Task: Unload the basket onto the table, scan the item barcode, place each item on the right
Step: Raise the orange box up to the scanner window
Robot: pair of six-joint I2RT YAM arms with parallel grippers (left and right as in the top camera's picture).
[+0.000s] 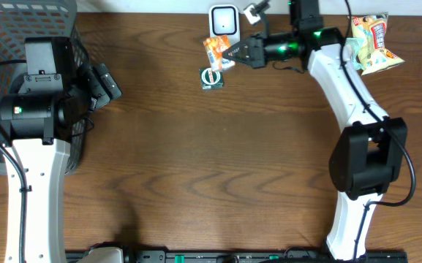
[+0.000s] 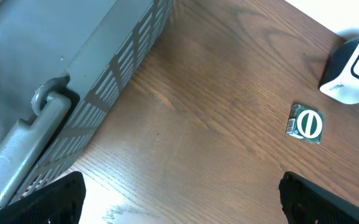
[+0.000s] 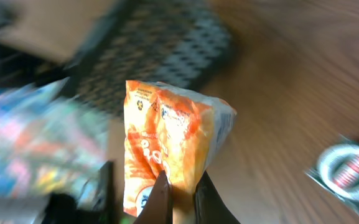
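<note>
My right gripper (image 1: 231, 52) is shut on an orange snack packet (image 1: 216, 51), held just below the white barcode scanner (image 1: 224, 20) at the table's far edge. In the right wrist view the packet (image 3: 167, 137) stands up from between my closed fingers (image 3: 182, 199), and the picture is blurred. No barcode can be made out on the packet. My left gripper (image 1: 108, 84) stands open and empty beside the grey basket (image 1: 20, 29). Its two fingertips (image 2: 48, 202) show wide apart over bare wood in the left wrist view.
A small green round-labelled packet (image 1: 211, 77) lies flat just below the scanner; the left wrist view shows this packet (image 2: 307, 124) and the scanner (image 2: 353, 71). Several colourful snack bags (image 1: 371, 44) sit at the far right. The basket wall (image 2: 73, 68) fills the left.
</note>
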